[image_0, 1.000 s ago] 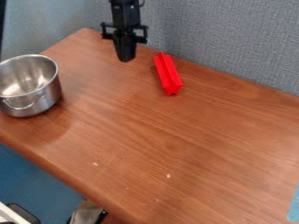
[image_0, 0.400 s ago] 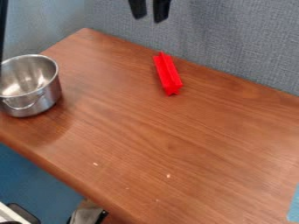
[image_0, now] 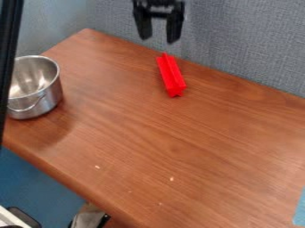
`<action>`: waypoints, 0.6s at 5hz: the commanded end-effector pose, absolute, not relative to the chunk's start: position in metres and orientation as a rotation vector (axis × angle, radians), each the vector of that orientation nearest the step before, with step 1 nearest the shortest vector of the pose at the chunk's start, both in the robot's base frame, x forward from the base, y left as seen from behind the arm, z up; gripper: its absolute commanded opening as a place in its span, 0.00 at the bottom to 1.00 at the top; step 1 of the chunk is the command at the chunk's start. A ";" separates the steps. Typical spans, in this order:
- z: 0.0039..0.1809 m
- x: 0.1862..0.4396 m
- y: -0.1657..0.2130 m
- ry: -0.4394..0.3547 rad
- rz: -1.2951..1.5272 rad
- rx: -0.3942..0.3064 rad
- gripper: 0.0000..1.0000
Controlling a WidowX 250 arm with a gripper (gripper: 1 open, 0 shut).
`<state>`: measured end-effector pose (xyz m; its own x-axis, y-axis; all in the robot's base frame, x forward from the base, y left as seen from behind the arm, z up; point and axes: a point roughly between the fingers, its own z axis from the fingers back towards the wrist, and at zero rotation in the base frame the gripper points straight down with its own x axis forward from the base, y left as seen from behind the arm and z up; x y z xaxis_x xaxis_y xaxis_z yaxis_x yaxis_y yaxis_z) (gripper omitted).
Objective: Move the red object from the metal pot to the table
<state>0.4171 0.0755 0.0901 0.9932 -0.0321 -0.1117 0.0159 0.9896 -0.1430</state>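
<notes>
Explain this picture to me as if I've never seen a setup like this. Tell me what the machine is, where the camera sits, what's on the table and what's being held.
One camera looks down at a wooden table from the front. The dark thing at the top is the robot arm's gripper, a two-fingered claw pointing down. Its fingers are apart and it holds nothing. On the table lies a red block, just below the gripper. At the left edge stands a shiny metal pot, which looks empty. A dark pole crosses the left side of the view; I can't tell what it is.
</notes>
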 end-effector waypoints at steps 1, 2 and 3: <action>0.086 0.414 0.068 0.087 -0.014 -0.111 1.00; 0.086 0.412 0.056 0.148 0.075 -0.128 1.00; 0.088 0.413 0.045 0.209 0.158 -0.144 1.00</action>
<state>0.4070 0.0494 0.0635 0.9468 0.1486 -0.2854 -0.1887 0.9749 -0.1182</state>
